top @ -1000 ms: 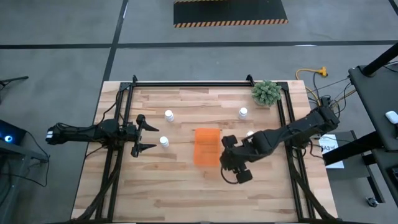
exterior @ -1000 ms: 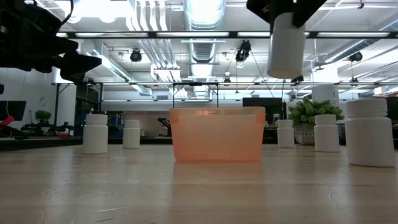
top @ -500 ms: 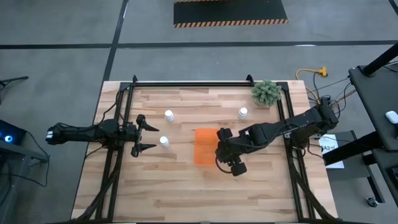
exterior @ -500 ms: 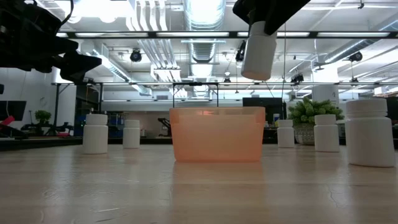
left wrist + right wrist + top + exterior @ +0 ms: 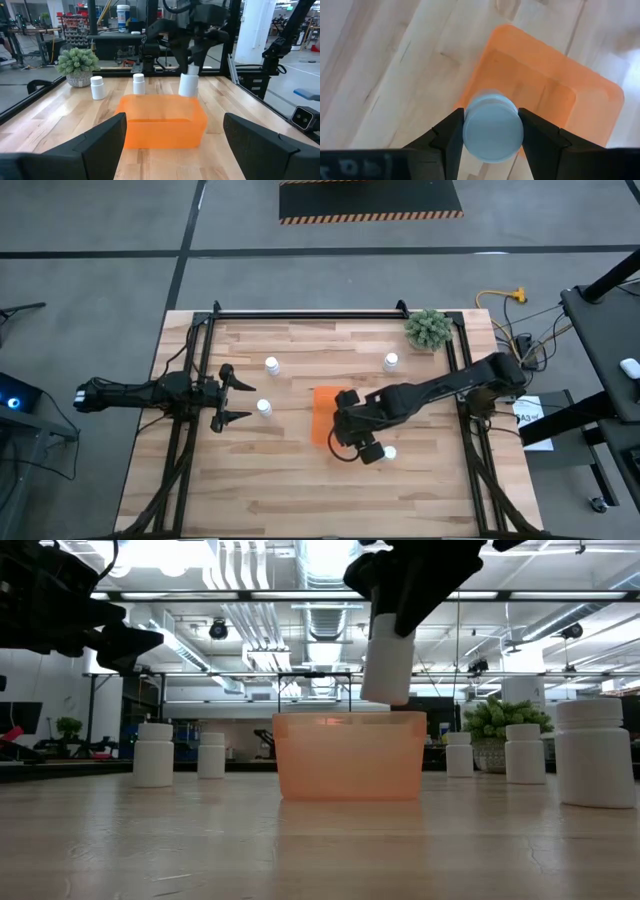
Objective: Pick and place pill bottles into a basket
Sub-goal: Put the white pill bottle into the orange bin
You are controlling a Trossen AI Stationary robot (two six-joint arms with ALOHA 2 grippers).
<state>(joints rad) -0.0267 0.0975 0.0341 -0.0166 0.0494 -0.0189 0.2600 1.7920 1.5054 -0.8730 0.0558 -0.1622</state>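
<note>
The right gripper (image 5: pixel 388 635), fingers clamped on a bottle (image 5: pixel 387 665), hangs it upright just over the basket (image 5: pixel 350 755) rim for lowering in, while the left gripper (image 5: pixel 226 394) waits wide open near the worktop's left side.

the orange basket (image 5: pixel 162 122) sits on the table (image 5: pixel 240 105) between the left fingers (image 5: pixel 95 145), set wide. the right gripper (image 5: pixel 192 62) holds a bottle (image 5: pixel 188 84) above its far edge. two bottles (image 5: pixel 97 87) stand near a plant (image 5: pixel 78 63).

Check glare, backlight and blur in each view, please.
Low view: bright ceiling lights backlight the right gripper into a silhouette. Right wrist view: the held pill bottle looks soft, the basket washed out at one corner. High view: even light.
</note>
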